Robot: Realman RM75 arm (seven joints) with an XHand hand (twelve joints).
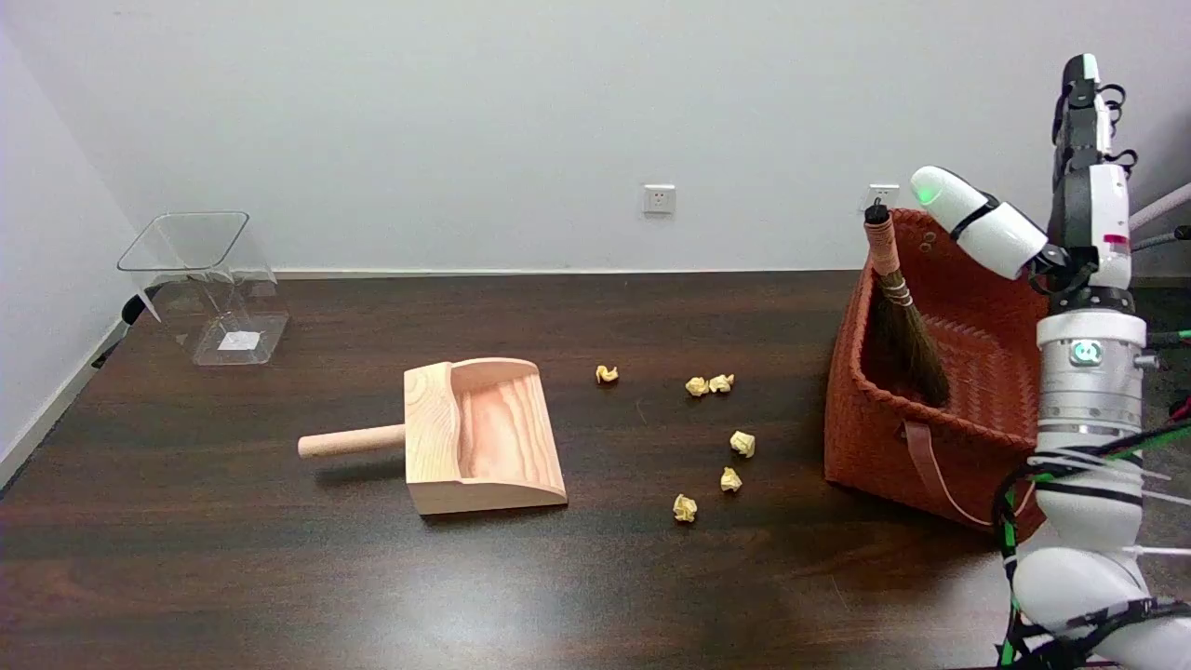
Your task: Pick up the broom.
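A small broom (901,321) stands in the reddish woven basket (870,437) at the right of the table. Its dark bristles rest on the basket floor, and its wrapped handle leans against the basket's left wall and pokes above the rim. My right hand (1075,209) is raised upright over the basket's right side, to the right of the broom handle and apart from it. Its fingers point up, the thumb sticks out to the left, and it holds nothing.
A wooden dustpan (484,433) lies mid-table with its handle pointing left. Several crumpled yellow paper scraps (730,437) are scattered between the dustpan and the basket. A clear plastic bin (209,284) stands at the far left, near the wall.
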